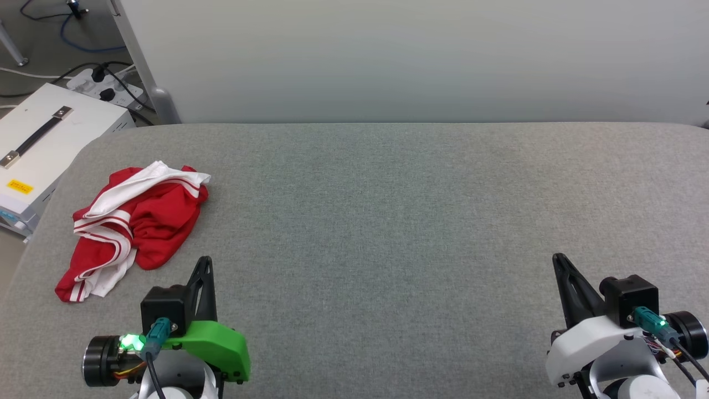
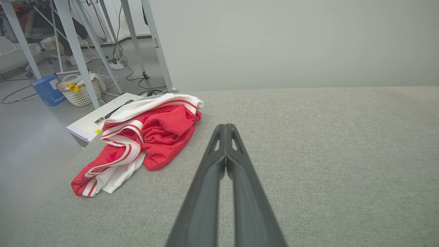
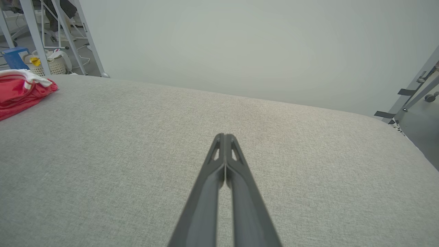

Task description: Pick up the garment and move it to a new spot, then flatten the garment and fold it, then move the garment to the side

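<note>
Nothing begun: the garment (image 1: 133, 221) lies crumpled near the left edge of the tabletop (image 1: 388, 221).

Off to the left, a white case (image 1: 44, 144) with a black handle sits below the tabletop's edge, beside a power strip (image 1: 105, 88). The red-and-white garment is bunched in a heap, and any print is lost in the folds. Near it but not touching, the left end effector (image 1: 204, 263) has its fingers pressed together on nothing. The grey surface looks cloth-covered, perhaps padded, and a pale wall (image 1: 388, 55) stands behind it. At the right, well apart from the garment, the right end effector (image 1: 560, 266) is likewise pressed together and holds nothing. By my reading, picking up, moving, flattening, folding and setting aside all remain.
</note>
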You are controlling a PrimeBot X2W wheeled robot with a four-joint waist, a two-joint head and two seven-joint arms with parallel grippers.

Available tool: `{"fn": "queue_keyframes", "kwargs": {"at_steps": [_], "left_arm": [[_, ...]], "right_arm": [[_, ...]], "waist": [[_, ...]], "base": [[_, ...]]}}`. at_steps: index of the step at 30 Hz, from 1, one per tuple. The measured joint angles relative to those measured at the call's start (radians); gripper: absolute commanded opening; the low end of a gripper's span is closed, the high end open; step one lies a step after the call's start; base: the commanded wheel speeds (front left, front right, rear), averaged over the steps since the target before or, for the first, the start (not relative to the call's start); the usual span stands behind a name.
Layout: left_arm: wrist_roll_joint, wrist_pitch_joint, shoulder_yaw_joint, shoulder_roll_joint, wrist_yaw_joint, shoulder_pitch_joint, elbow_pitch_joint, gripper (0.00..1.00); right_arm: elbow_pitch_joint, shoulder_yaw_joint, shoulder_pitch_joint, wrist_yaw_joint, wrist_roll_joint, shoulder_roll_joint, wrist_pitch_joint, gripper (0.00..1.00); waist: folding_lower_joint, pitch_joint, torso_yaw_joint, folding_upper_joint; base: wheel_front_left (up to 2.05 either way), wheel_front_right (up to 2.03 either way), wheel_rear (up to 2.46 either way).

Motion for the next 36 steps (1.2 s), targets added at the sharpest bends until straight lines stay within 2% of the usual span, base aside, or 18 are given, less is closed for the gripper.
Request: {"fn": "queue_keyframes", "kwargs": {"at_steps": [17,18,36], "left_arm": [[0.000,0.000,0.000,0.000,0.000,0.000,0.000,0.00],[0.000,0.000,0.000,0.000,0.000,0.000,0.000,1.00],[-0.018,-0.019,0.007,0.000,-0.007,0.001,0.017,1.00]], "right_arm": [[0.000,0.000,0.000,0.000,0.000,0.000,0.000,0.00],[0.000,0.000,0.000,0.000,0.000,0.000,0.000,1.00],[0.019,-0.016,0.000,0.000,0.022,0.001,-0.020,1.00]], "waist": [[0.0000,0.000,0.000,0.0000],[0.0000,0.000,0.000,0.0000],[0.0000,0.002,0.001,0.0000]], "base": [[0.00,0.00,0.00],[0.00,0.00,0.00],[0.00,0.00,0.00]]}}
